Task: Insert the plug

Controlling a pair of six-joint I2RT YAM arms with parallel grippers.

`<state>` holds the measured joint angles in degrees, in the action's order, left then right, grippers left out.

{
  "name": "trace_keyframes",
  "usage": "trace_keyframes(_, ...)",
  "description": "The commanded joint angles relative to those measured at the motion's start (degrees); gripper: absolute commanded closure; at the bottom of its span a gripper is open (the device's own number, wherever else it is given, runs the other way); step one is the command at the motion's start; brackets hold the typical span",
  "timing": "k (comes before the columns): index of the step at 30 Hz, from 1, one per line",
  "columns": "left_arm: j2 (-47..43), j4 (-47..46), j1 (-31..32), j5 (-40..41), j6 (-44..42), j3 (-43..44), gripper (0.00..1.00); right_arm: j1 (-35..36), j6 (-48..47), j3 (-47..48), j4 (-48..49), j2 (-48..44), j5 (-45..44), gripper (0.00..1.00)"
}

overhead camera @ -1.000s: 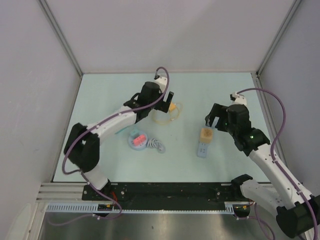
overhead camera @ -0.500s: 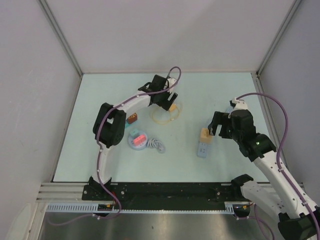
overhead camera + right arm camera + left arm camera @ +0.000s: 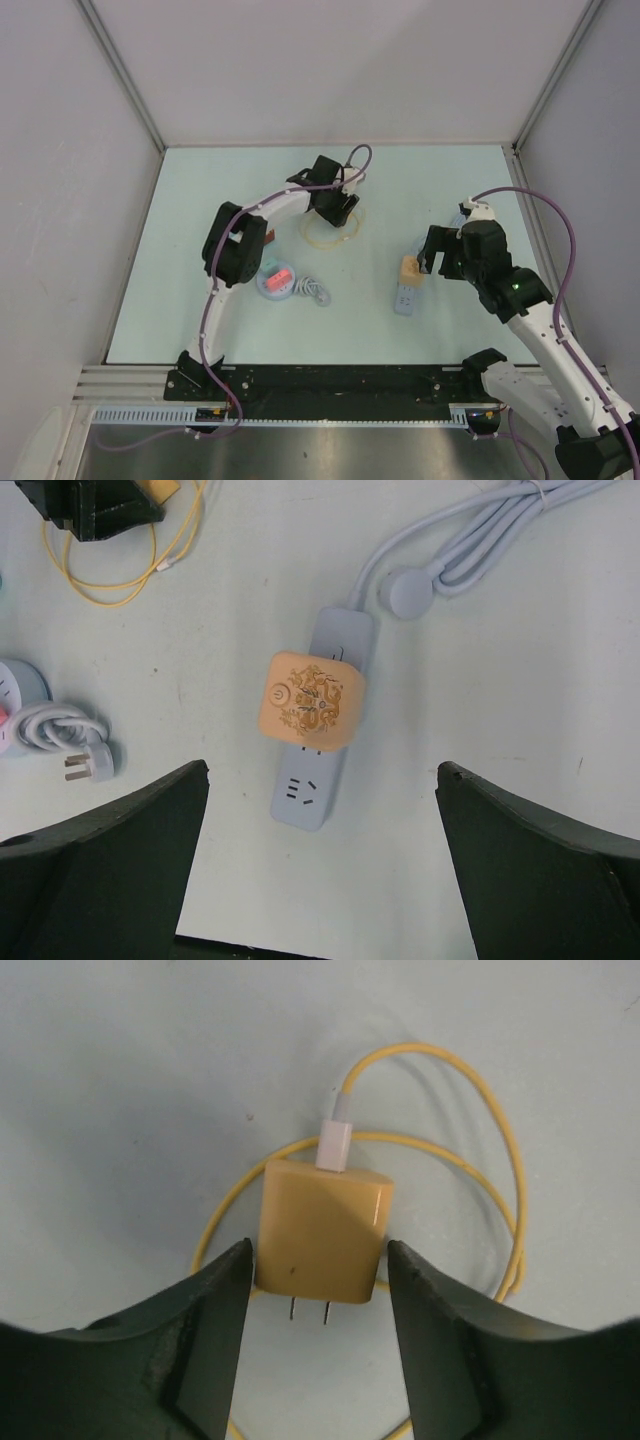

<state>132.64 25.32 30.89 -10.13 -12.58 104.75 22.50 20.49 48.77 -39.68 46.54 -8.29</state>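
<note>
Top view, clock from desk [image 3: 200,310] centre. Left arm [image 3: 275,203] reaches to 12 o'clock. Right arm [image 3: 535,320] comes in from 4 o'clock.

Strip [image 3: 305,795] lies flat at 4 o'clock, with a grey cord [image 3: 470,535] leaving its far end. Round socket [image 3: 277,281] sits at 8 o'clock, white cord [image 3: 315,292] coiled just beside it. Orange cube [image 3: 312,702] sits on the strip mid-length.

Plug [image 3: 322,1228], yellow, lies flat on the desk at 12 o'clock, well apart from the strip. In the left wrist view its prongs point to 6 o'clock. Cable [image 3: 322,242] leaves at 12 and loops around it.

Left fingers [image 3: 200,1340] are part-spread and straddle the plug, one just beside each side. Can't tell if they press on it. Right fingers [image 3: 120,850] are spread wide over the strip, cube between them in the right wrist view, nothing held.
</note>
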Motion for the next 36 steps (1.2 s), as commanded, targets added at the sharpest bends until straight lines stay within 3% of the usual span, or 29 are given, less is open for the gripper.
trace_keyframes(1, 1.4, 1.3, 0.2, -4.5, -1.1, 3.6, 0.43, -0.2, -0.1, 0.4, -0.9, -0.8, 1.0, 0.01)
trace_keyframes(6, 0.6, 2.0, 0.2, -6.3, -2.1, 2.5, 0.56, -0.3, 0.1, 0.3, -1.1, -1.5, 1.7, 0.01)
trace_keyframes(10, -4.4, 1.2, 0.2, -7.6, -2.7, -0.4, 0.75, -0.3, 0.6, 0.2, -0.5, -1.6, 3.2, 0.01)
trace_keyframes(16, -15.9, -3.4, 0.2, -6.7, -1.8, -8.9, 0.78, -0.3, 4.5, 0.5, 1.4, 0.0, 6.8, 0.0)
trace_keyframes(19, -27.7, -5.0, 0.2, -4.4, -2.1, -14.4, 0.79, -0.3, 8.0, 1.5, 2.5, 3.0, 12.3, 0.0)
trace_keyframes(28, -50.8, -8.7, 1.0, -4.9, -3.3, -32.1, 0.81, -0.2, 13.5, 4.3, 11.3, 7.2, 22.9, 0.0)
trace_keyframes(36, -68.1, -15.4, 7.9, -6.0, -5.4, -47.3, 0.83, 2.5, 18.6, 8.9, 18.8, 8.9, 27.8, 0.01)
